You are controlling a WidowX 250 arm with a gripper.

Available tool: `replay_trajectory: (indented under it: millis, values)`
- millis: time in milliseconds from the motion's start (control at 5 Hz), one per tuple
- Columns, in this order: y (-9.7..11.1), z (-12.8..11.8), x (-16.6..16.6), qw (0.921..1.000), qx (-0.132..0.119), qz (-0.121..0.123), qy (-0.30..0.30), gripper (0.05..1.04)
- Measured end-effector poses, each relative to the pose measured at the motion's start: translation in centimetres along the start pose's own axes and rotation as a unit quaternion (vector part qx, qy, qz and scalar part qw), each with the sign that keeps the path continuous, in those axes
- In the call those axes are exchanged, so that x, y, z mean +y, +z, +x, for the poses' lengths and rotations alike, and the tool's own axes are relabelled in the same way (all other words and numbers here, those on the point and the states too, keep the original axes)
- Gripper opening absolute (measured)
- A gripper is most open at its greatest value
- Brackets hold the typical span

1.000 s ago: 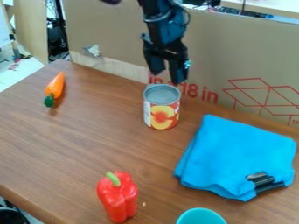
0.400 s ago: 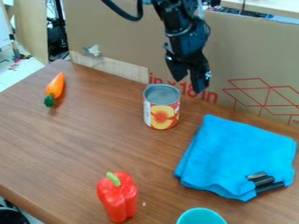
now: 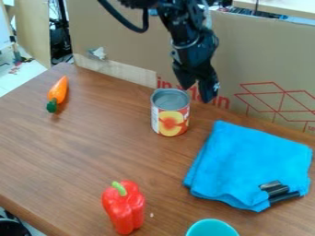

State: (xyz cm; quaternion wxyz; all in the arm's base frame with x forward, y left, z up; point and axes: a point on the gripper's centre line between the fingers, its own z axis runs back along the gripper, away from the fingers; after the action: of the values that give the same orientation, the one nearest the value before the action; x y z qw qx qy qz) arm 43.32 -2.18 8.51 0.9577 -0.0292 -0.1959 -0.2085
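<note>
- The two black fingers (image 3: pixel 208 87) are held apart with a moderate gap between them; nothing is gripped, and their tips are pointed down.
- Nearest to them is an upright, cylindrical metal can (image 3: pixel 170 114) with a grey top and an orange-and-red fruit label. It is seen below and to the left of the fingertips, its long axis vertical; no contact is apparent, though the height of the fingers above the surface cannot be told.
- The fingers are carried by a black jointed arm (image 3: pixel 188 39), entering from the top edge, with a black cable looped beside it.
- To the right of the can and nearer the camera, a folded bright-blue cloth (image 3: pixel 252 159) is spread, with a small black object (image 3: pixel 275 190) at its near right corner.
- At the near edge, a red bell pepper with a green stem (image 3: pixel 125 209) and a turquoise round-rimmed cup (image 3: pixel 212 229), partly cut off, are seen.
- Far left, an orange carrot (image 3: pixel 58 91) is laid with its green end toward the camera.
- All are supported by a brown wood-grain tabletop (image 3: pixel 80 152), backed by a brown cardboard panel (image 3: pixel 123 32) with red print.
</note>
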Motion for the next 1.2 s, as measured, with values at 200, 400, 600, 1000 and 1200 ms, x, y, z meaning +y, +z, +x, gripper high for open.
replay_trajectory:
  millis: [200, 400, 600, 1000, 1200]
  values:
    - [-0.5, -0.9, 0.5, 0.9999, -0.005, 0.01, 0.007, 1.007]
    - [0.2, -2.5, 1.8, 0.9984, -0.022, 0.047, 0.023, 1.007]
    - [0.9, -4.6, 2.9, 0.9982, 0.006, 0.05, 0.032, 1.007]
    - [3.4, -10.0, 3.7, 0.9933, 0.109, 0.009, 0.038, 1.007]
    - [3.9, -13.0, 4.6, 0.9838, 0.165, 0.007, 0.069, 1.007]
